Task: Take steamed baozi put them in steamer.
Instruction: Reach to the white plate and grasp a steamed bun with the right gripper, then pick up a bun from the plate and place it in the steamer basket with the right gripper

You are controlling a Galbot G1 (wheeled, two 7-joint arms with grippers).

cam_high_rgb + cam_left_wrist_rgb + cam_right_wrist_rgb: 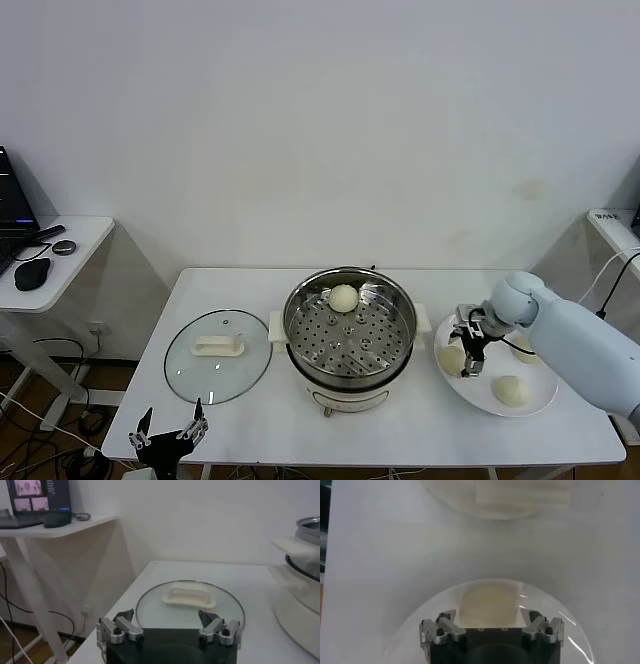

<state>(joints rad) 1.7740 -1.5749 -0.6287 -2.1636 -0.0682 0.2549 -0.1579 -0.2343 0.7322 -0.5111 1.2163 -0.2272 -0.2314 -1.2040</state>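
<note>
so one baozi (pixel 343 297) sits in the steamer (pixel 347 330), three on the plate (pixel 540 403); right gripper (pixel 469 345) spread wide above one, holding nothing; left gripper (pixel 168 432) likewise.

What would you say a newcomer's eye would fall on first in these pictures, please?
Probably the shiny steamer at the table's centre, one baozi already on its perforated tray. Next, the right tool, open, poised over a bun on the white plate to the steamer's right, where two more buns lie. The glass lid lies flat to the steamer's left, and the left tool waits open at the table's near edge.
</note>
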